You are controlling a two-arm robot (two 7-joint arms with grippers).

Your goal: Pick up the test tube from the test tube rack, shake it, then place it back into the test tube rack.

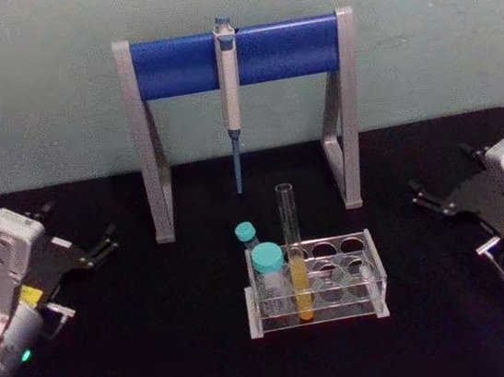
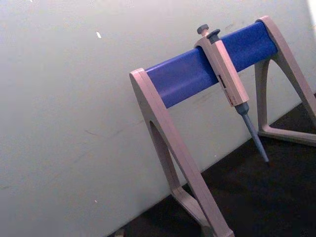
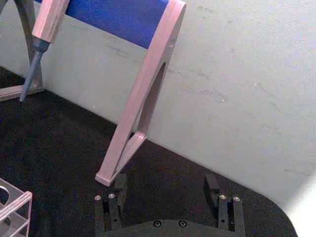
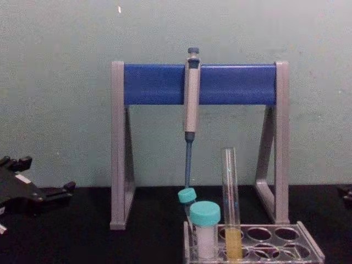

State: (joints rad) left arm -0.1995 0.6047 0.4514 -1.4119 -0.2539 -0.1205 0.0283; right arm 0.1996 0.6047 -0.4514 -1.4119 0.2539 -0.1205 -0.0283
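The test tube (image 1: 291, 239) stands upright in the front row of the test tube rack (image 1: 375, 276), yellow liquid in its lower part; in the chest view the test tube (image 4: 230, 192) rises well above the rack (image 4: 311, 250). My left gripper (image 1: 103, 244) is held above the table far left of the rack, fingers apart, holding nothing. My right gripper (image 1: 423, 196) is held up far to the right, also empty. In the right wrist view its gripper (image 3: 166, 187) stands open, with a corner of the rack (image 3: 15, 205) at the edge.
Two teal-capped vials (image 1: 267, 261) sit in the rack left of the tube. Behind stands a grey-and-blue pipette stand (image 1: 235, 56) with a pipette (image 1: 231, 98) hanging from it, tip near the rack's back. Black table space lies on both sides.
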